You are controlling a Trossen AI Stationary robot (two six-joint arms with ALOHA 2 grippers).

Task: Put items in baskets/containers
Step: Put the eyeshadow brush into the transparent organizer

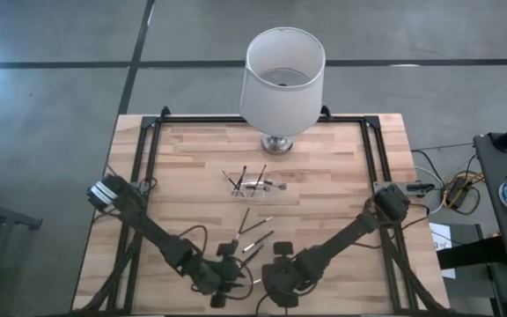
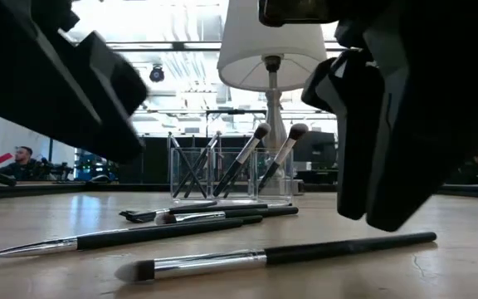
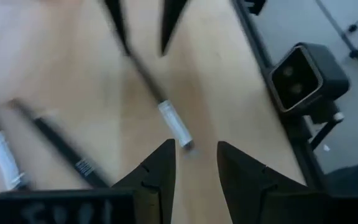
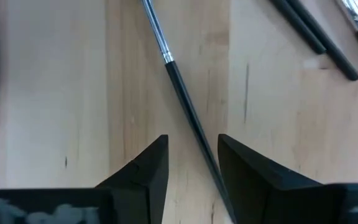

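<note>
While both arms bent low at the table's near edge, the right gripper (image 4: 192,165) stood open over a brush (image 4: 180,87), the left gripper (image 3: 196,171) open too.

Table (image 1: 324,167): pale wood, plank pattern w/ light and tan strips, black frame round edges. Lamp (image 1: 282,75): white shade, silver metal base. Brushes (image 1: 255,231): black handles, silver ferrules, dark tips; one in right wrist view (image 4: 182,93) black w/ silver ferrule. Holder (image 2: 231,176): clear, nearly see-thru. Arms: black, both. Left gripper (image 3: 194,171) & right gripper (image 4: 192,165): black fingers. Floor: grey w/ dark lines.
</note>
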